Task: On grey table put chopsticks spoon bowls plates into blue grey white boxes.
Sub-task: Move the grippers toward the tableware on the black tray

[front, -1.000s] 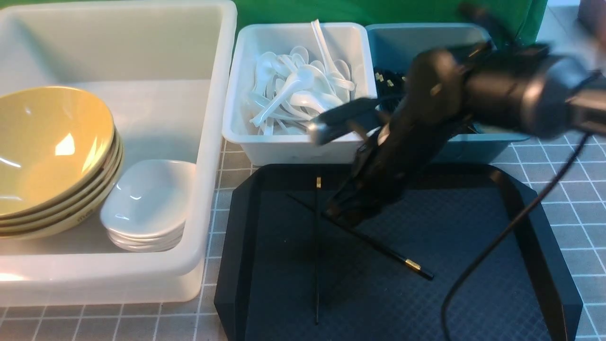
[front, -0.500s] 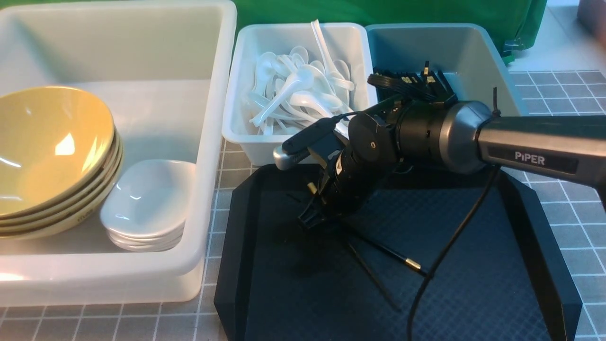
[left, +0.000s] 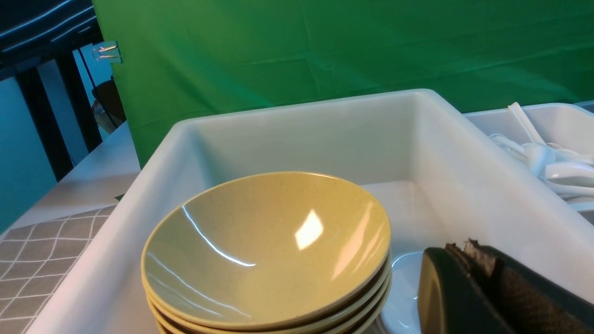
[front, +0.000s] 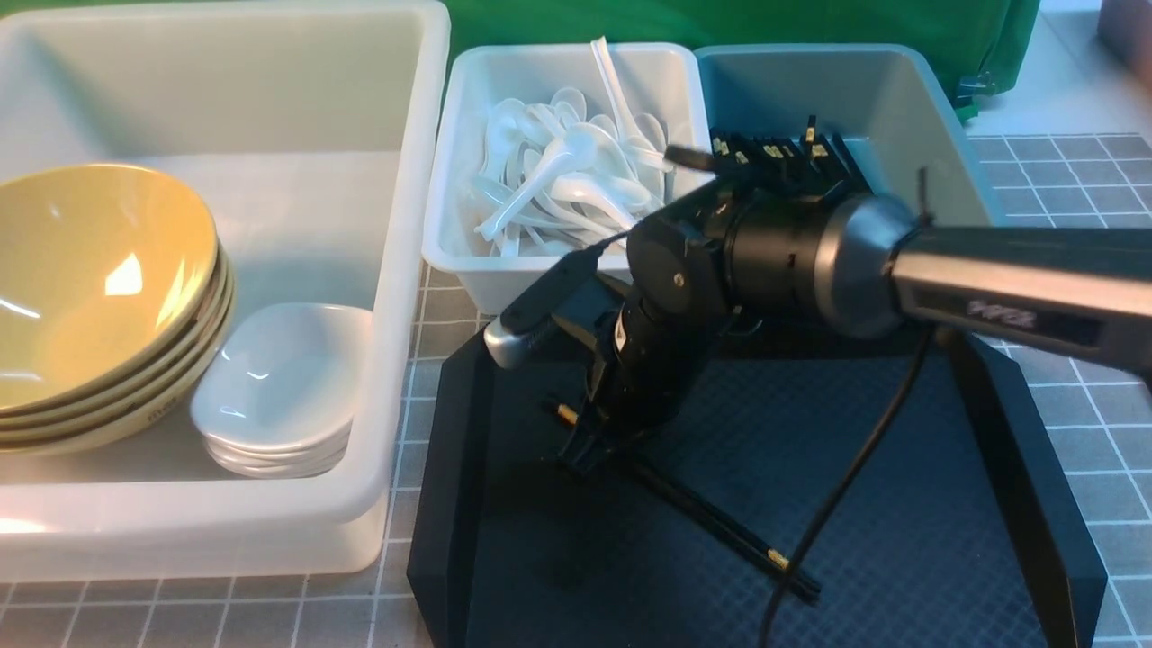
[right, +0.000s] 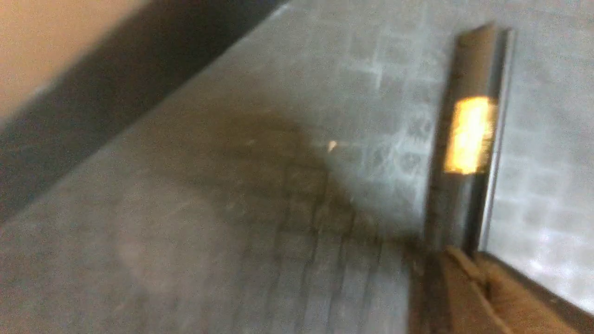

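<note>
At the centre of the front view the right gripper (front: 578,454) points down into the black tray (front: 900,504), its jaws pinched on the chopsticks (front: 720,531). The two black sticks lie side by side, slanting from a gold band at centre left down to a second gold band at lower centre right. The blurred right wrist view shows one gold-banded stick rising from between the fingers (right: 464,287). In the lower right of the left wrist view the left gripper (left: 464,248) has its jaws pressed together on nothing, beside the stacked bowls (front: 90,279). These and the stacked plates (front: 279,378) sit in the large white tub (front: 396,270) at left. At top centre, spoons (front: 558,180) fill the small white bin (front: 450,207); more black sticks (front: 774,153) lie in the blue-grey bin (front: 900,99) just right of it. All rest on the grey table (front: 1080,423).
</note>
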Action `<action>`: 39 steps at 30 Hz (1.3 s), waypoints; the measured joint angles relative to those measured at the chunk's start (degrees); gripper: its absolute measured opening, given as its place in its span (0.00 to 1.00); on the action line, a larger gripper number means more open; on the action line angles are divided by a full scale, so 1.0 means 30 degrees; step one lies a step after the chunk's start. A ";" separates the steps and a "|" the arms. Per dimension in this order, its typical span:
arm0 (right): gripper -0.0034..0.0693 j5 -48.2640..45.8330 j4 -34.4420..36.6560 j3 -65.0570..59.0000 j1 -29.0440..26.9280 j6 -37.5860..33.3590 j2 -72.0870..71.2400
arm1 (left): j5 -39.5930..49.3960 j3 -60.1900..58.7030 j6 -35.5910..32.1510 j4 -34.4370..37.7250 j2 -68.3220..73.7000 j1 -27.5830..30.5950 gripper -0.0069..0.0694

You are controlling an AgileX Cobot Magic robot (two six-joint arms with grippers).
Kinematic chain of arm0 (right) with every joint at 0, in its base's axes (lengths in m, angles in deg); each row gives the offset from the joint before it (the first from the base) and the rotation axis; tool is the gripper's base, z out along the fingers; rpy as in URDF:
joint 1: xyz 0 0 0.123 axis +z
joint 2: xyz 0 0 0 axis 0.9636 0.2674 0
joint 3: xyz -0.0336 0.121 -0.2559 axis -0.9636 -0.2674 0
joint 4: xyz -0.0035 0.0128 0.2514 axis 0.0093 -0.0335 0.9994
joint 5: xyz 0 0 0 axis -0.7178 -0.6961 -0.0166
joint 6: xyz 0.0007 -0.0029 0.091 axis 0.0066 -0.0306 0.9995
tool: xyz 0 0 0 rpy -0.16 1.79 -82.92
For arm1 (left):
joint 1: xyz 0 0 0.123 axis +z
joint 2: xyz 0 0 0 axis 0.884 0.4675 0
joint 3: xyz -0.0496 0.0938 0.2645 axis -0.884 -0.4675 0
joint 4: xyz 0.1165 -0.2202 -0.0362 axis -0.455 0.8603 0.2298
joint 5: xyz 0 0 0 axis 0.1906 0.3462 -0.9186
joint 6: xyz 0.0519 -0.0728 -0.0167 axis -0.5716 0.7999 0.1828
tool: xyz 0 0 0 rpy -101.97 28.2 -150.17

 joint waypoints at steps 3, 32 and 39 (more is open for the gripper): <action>0.09 -0.0092 -0.0218 0.0000 0.0024 -0.0085 -0.1991 | 0.0000 0.0000 0.0000 0.0000 0.0000 0.0000 0.08; 0.33 -0.3104 -0.0598 0.0287 -0.0612 -0.0815 0.1595 | 0.0000 0.0000 0.0000 0.0000 0.0000 0.0000 0.08; 0.22 -0.2748 -0.0326 -0.0020 -0.0346 -0.0728 0.0370 | 0.0000 0.0000 0.0000 0.0000 0.0000 0.0000 0.08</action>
